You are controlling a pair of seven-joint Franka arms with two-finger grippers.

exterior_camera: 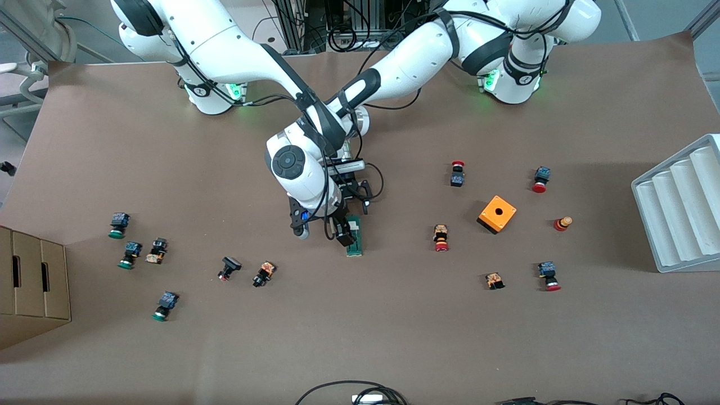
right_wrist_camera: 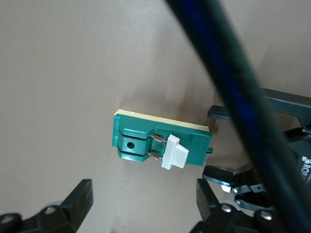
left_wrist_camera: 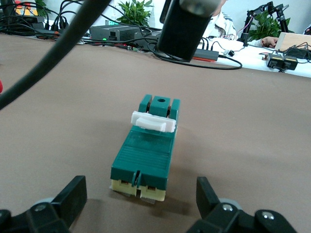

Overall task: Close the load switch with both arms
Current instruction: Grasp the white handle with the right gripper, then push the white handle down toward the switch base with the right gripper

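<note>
The load switch lies flat mid-table, a slim dark-green bar with a small white block on it. In the left wrist view the load switch points away from my left gripper, which is open. Its fingertips stand low on either side of the bar's cream end without touching. My right gripper hovers open beside the load switch, and nothing is between its fingers. In the front view the right gripper is over the table next to the bar. The right arm mostly hides the left gripper.
Small red- and green-capped push buttons lie scattered toward both ends of the table. An orange box with a hole sits toward the left arm's end, with a white ribbed tray at that edge. A cardboard box stands at the right arm's end.
</note>
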